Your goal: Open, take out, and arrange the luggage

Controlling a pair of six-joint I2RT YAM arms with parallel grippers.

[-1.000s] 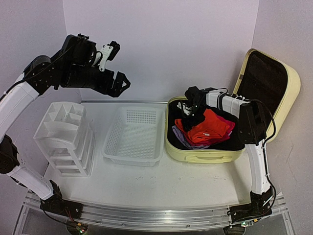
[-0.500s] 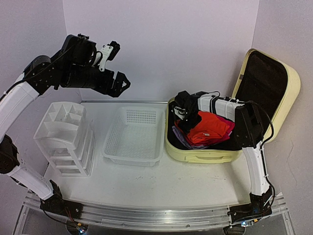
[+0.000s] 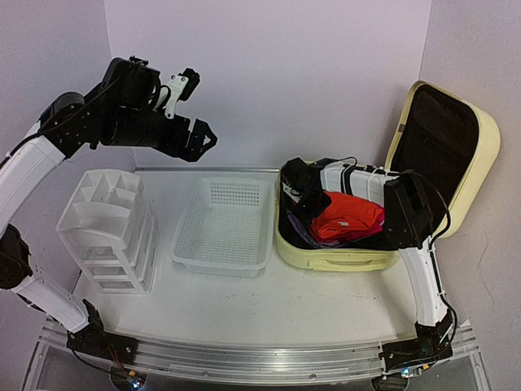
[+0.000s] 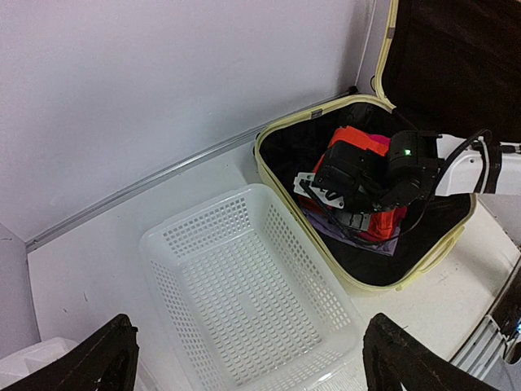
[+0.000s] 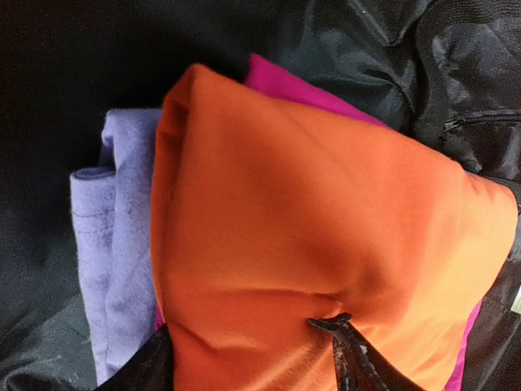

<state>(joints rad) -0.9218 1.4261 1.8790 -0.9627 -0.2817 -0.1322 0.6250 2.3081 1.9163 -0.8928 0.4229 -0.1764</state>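
White tabletop (image 3: 244, 301), pale walls on 3 sides. I see the luggage (image 3: 342, 259) at the table's right end, its base flat and its lid (image 3: 480, 155) raised toward the right wall, black lining showing. Inside, an orange garment (image 5: 309, 212) lies over magenta (image 5: 285, 81) and lilac (image 5: 114, 236) ones. Right gripper (image 5: 248, 342) is down in the base, its 2 fingers partly apart astride the orange fold, 1 tip denting it; I cannot tell whether it grips. Left gripper (image 3: 198, 108) hangs high near the drawer organizer (image 3: 110, 228), jaws wide. Mesh basket (image 3: 218, 262) sits between organizer and luggage.
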